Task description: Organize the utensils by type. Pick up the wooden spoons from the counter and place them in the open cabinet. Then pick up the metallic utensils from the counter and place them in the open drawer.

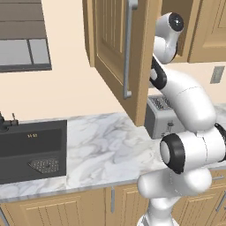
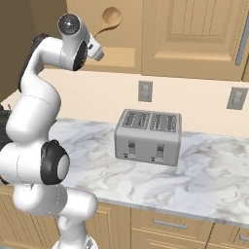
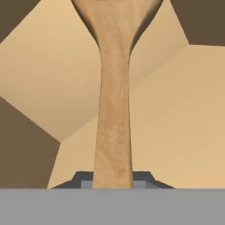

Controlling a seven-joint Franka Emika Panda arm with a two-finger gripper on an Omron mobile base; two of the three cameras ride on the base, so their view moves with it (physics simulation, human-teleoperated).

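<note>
My arm reaches up into the open cabinet (image 2: 119,56), whose panelled door (image 1: 115,48) stands swung out over the counter (image 1: 103,143). My gripper (image 3: 113,179) is shut on the handle of a large wooden spoon (image 3: 113,110). The spoon's oval bowl (image 2: 111,19) points into the cabinet, above its tan floor (image 3: 180,132). In the hand view the handle runs straight up from between the jaws, and the fingertips are mostly hidden behind it. The metallic utensils and the open drawer are out of view.
A silver four-slot toaster (image 2: 148,136) stands on the marbled counter (image 2: 204,180) below the cabinet. A dark sink (image 1: 31,150) is set in at the left. Two wall outlets (image 2: 145,91) sit above the toaster. The door's bar handle (image 1: 128,48) hangs beside my arm.
</note>
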